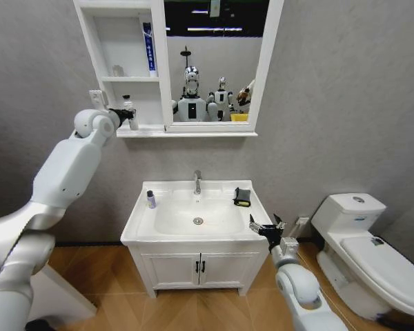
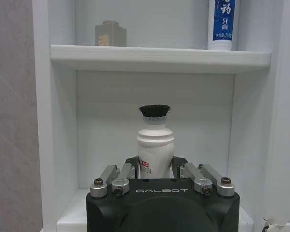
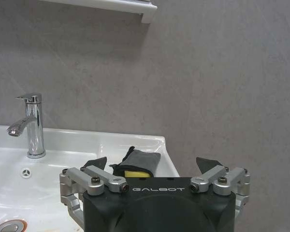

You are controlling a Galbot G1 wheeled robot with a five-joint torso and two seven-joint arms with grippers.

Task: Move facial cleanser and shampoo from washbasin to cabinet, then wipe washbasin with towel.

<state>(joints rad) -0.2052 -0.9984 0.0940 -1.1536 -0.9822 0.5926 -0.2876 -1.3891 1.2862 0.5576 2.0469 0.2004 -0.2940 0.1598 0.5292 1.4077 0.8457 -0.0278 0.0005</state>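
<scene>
My left gripper (image 1: 127,115) is raised into the lowest compartment of the white cabinet (image 1: 124,79), shut on a white bottle (image 2: 155,145) with a black cap. Its base is hidden behind the gripper body, and I cannot tell whether it is the shampoo or the facial cleanser. A small bottle (image 1: 151,199) with a dark cap stands at the washbasin's (image 1: 141,221) back left. The dark towel (image 1: 242,197) with a yellow edge lies at the back right, beside the tap (image 1: 197,182). My right gripper (image 1: 265,227) hangs open by the basin's right front corner, facing the towel (image 3: 137,162).
A blue-and-white tube (image 1: 148,48) and a small jar (image 1: 117,70) stand on the shelf above the bottle. The mirror (image 1: 214,62) adjoins the cabinet. A white toilet (image 1: 366,255) stands to the right, and a two-door vanity (image 1: 200,265) sits below the basin.
</scene>
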